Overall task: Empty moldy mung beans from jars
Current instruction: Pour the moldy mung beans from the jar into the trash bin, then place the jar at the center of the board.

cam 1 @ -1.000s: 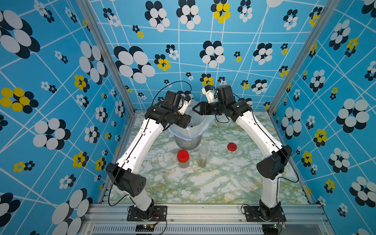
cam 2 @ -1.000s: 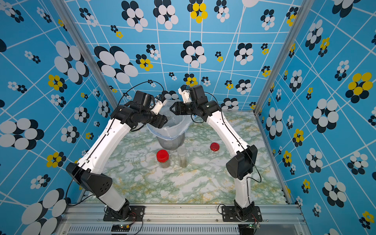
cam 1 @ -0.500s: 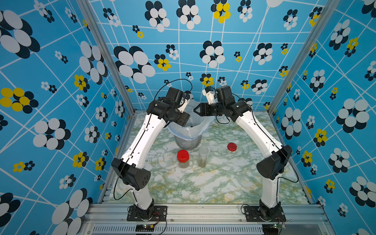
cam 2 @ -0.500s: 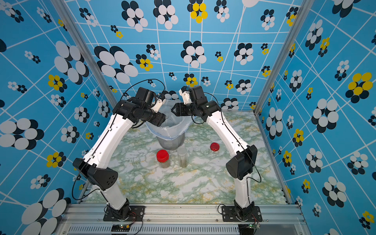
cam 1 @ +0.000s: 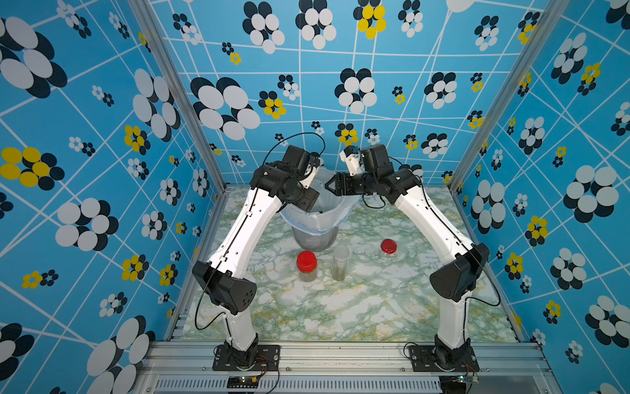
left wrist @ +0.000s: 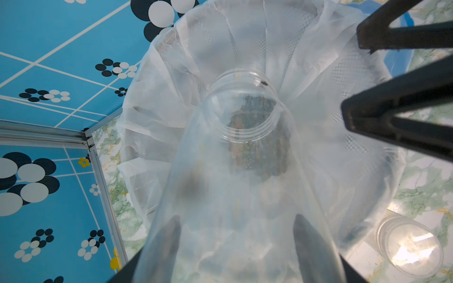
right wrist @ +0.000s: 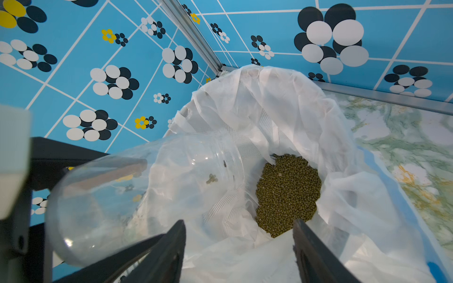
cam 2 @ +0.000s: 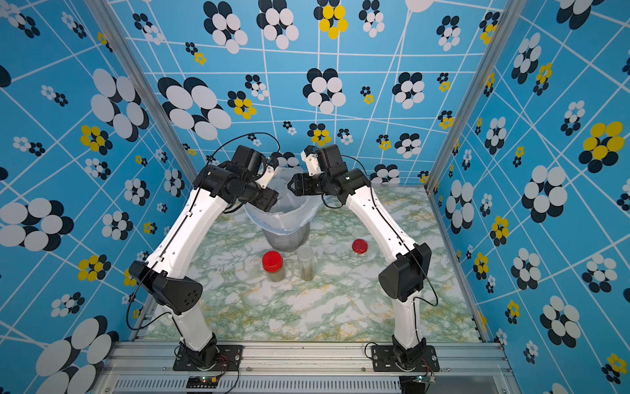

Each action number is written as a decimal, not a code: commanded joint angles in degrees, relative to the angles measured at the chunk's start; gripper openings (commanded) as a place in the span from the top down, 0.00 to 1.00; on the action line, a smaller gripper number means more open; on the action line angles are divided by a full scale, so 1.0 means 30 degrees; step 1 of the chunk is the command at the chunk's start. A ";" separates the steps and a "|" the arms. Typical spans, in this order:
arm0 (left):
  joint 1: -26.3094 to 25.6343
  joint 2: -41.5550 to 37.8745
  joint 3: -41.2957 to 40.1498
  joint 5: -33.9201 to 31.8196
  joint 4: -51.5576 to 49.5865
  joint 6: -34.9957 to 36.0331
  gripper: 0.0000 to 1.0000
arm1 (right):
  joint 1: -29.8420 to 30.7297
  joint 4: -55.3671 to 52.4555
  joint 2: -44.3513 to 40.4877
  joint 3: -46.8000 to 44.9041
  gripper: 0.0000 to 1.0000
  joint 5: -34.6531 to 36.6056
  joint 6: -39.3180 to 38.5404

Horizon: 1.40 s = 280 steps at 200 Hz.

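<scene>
- The marbled green-and-white table (cam 1: 358, 307) carries everything; the grey bucket (cam 1: 315, 238) stands at its far centre, between the two arms.
- A white bag (right wrist: 282, 103) lines the bucket and spills over its rim.
- The left gripper (left wrist: 236, 232) reaches over the bucket from the left, clenched on a clear jar (right wrist: 147, 196). Its fingers (left wrist: 169, 242) show dark through the jar's wall on either side.
- The right gripper (right wrist: 239, 235) hangs over the bucket's right rim, jaws parted with nothing between them.
- The clear jar is lidless and tipped mouth-down into the bag, nearly empty.
- A heap of olive mung beans (right wrist: 288, 193) lies in the bottom of the bag — below the jar's mouth.
- The tall jar (cam 1: 340, 262), clear-lidded and upright, stands just on the near side of the bucket, with a greenish layer at its bottom.
- The capped jar (cam 1: 306, 267) stands just left of the tall jar — upright, beans inside.
- A loose red lid (cam 1: 389, 246) lies flat to the right of the tall jar, apart from it.
- A few stray beans (right wrist: 212, 179) cling inside the clear jar near its mouth.
</scene>
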 commanded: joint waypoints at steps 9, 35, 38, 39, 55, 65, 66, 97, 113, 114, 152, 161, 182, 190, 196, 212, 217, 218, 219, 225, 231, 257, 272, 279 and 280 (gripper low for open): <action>-0.0101 -0.0748 -0.0267 -0.0280 0.0760 -0.0304 0.32 | 0.0116 -0.0473 -0.0840 0.0207 0.27 0.0381 -0.0381; -0.0172 -0.2311 -0.1455 -0.0340 0.2315 -0.0225 0.32 | 0.0125 -0.0466 -0.1064 0.0083 0.25 0.0353 -0.0331; -0.0161 -0.2423 -0.1615 -0.0328 0.2499 -0.0192 0.32 | 0.0135 -0.0454 -0.1113 0.0082 0.25 0.0353 -0.0327; -0.0160 -0.2473 -0.1681 -0.0325 0.2531 -0.0189 0.32 | 0.0123 -0.0449 -0.1116 0.0081 0.25 0.0353 -0.0328; -0.0161 -0.2729 -0.2714 -0.0181 0.3220 0.0188 0.31 | 0.0130 -0.0387 -0.1205 0.0023 0.24 0.0410 -0.0238; -0.0159 -0.2485 -0.2794 -0.0276 0.2954 0.0153 0.30 | 0.0116 -0.0365 -0.1208 0.0019 0.24 0.0469 -0.0200; -0.0159 -0.2445 -0.2783 -0.0284 0.2934 0.0144 0.31 | 0.0128 -0.0361 -0.1208 -0.0009 0.24 0.0469 -0.0206; -0.0068 -0.3414 -0.4687 -0.0424 0.5078 -0.0318 0.29 | 0.0089 0.0265 -0.1662 -0.0755 0.19 0.0171 0.0399; 0.0037 -0.4884 -0.6901 0.0373 0.7938 -0.0401 0.29 | 0.0080 0.0590 -0.2123 -0.1197 0.18 -0.0139 0.1130; 0.0042 -0.4992 -0.7034 0.0392 0.8122 -0.0411 0.29 | 0.0081 0.0659 -0.2163 -0.1246 0.18 -0.0171 0.1176; 0.0037 -0.8985 -1.2130 0.1333 1.5504 -0.1128 0.32 | 0.0082 0.4522 -0.4553 -0.4964 0.13 -0.0207 0.4120; 0.0054 -0.9357 -1.2427 0.1459 1.6066 -0.1244 0.32 | 0.0088 0.5348 -0.5031 -0.5715 0.12 -0.0168 0.4708; 0.0059 -0.9560 -1.2542 0.1985 1.6402 -0.1456 0.32 | 0.0199 0.7741 -0.5948 -0.7514 0.09 -0.0358 0.6520; 0.0053 -0.9613 -1.2642 0.2467 1.6547 -0.1598 0.32 | 0.0197 0.8371 -0.6094 -0.7878 0.09 -0.0442 0.7077; 0.0020 -0.9613 -1.2696 0.2692 1.6596 -0.1790 0.32 | 0.0226 0.8976 -0.6193 -0.8139 0.08 -0.0596 0.7500; 0.0016 -0.9832 -1.3163 0.3114 1.7087 -0.2307 0.32 | 0.0297 1.1001 -0.6527 -0.9060 0.08 -0.1010 0.8840; 0.0017 -0.9909 -1.3332 0.3201 1.7285 -0.2457 0.32 | 0.0330 1.1928 -0.6643 -0.9444 0.08 -0.1254 0.9316; 0.0017 -0.9922 -1.3384 0.3212 1.7321 -0.2465 0.32 | 0.0338 1.2070 -0.6679 -0.9515 0.08 -0.1300 0.9400; 0.0031 -0.9957 -1.3425 0.3218 1.7354 -0.2483 0.32 | 0.0356 1.2259 -0.6697 -0.9580 0.08 -0.1338 0.9515; 0.0016 -1.0057 -1.3654 0.3297 1.7574 -0.2556 0.32 | 0.0415 1.3012 -0.6812 -0.9938 0.08 -0.1404 1.0029; 0.0002 -1.0151 -1.3802 0.3286 1.7839 -0.2663 0.32 | 0.0552 1.3602 -0.6929 -1.0140 0.07 -0.1433 1.0422; 0.0017 -1.0316 -1.3928 0.3449 1.8120 -0.2827 0.32 | 0.0922 1.5376 -0.7271 -1.0857 0.06 -0.1567 1.1538; 0.0011 -1.0294 -1.3868 0.3662 1.8194 -0.2940 0.32 | 0.1055 1.5483 -0.7191 -1.0738 0.04 -0.1690 1.1681; 0.0007 -1.0345 -1.3995 0.3910 1.8452 -0.2996 0.32 | 0.1069 1.5530 -0.7042 -1.0602 0.04 -0.1803 1.1812; 0.0012 -1.0359 -1.4008 0.3933 1.8476 -0.3012 0.32 | 0.1088 1.5556 -0.7025 -1.0607 0.04 -0.1838 1.1849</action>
